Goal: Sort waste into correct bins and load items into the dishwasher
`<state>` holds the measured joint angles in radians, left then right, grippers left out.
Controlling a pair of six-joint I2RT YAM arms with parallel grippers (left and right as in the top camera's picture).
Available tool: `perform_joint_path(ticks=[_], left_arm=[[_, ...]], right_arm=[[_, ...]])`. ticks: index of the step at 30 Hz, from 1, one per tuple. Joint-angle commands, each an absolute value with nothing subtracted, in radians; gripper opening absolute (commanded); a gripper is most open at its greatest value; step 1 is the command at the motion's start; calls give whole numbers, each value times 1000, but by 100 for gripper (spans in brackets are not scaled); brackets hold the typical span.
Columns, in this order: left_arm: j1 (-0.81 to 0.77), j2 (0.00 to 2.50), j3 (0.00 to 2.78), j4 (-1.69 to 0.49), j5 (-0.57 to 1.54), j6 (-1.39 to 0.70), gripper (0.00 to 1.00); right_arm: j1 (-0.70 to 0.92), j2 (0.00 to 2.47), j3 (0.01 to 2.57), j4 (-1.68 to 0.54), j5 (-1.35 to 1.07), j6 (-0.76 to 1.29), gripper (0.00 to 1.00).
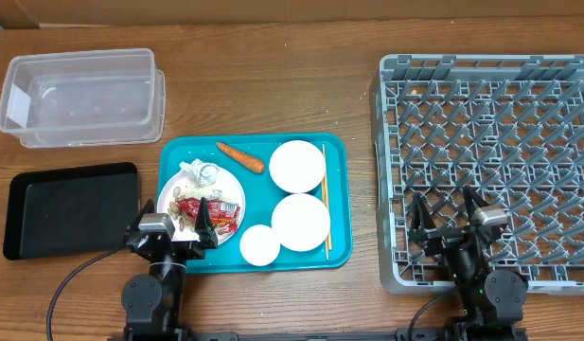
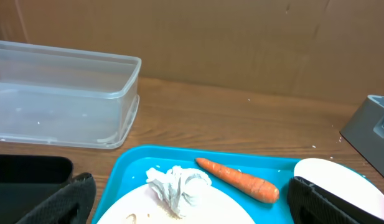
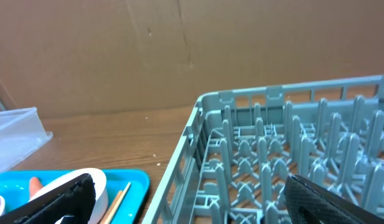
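On the white plate (image 1: 192, 189) lie a tissue wad (image 1: 202, 173), a red wrapper (image 1: 219, 214) and tan scraps (image 1: 185, 218). An orange carrot (image 1: 241, 157) lies beside it on the teal tray (image 1: 339, 152), along with two bowls (image 1: 297, 165) (image 1: 300, 222), a cup (image 1: 259, 245) and chopsticks (image 1: 324, 199). My left gripper (image 1: 173, 227) hovers open at the plate's near edge, facing the wad (image 2: 178, 185) and carrot (image 2: 238, 179). Over the near left corner of the grey rack (image 1: 490, 104), my right gripper (image 1: 446, 213) is open and empty.
The clear tub (image 1: 83, 95) stands at the back left, and the black tray (image 1: 69, 208) lies in front of it, left of the teal tray. A strip of bare wood separates the teal tray from the rack. A cardboard wall (image 3: 179, 50) rises behind the table.
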<state>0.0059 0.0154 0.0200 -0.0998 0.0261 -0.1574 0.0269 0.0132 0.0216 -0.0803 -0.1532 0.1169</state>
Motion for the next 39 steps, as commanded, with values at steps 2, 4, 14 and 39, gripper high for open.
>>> perform_joint_path(ticks=[2, 4, 14, 39], left_arm=[[0, 45, 150, -226, 34, -173, 100], [0, 89, 221, -310, 34, -173, 100], [0, 515, 672, -606, 60, -172, 100], [-1, 1398, 1234, -992, 121, -172, 100]], right_arm=[[27, 47, 156, -173, -159, 238, 100], [27, 86, 218, -252, -159, 240, 100], [27, 419, 635, -583, -159, 236, 100], [26, 946, 1102, -1063, -105, 202, 100]])
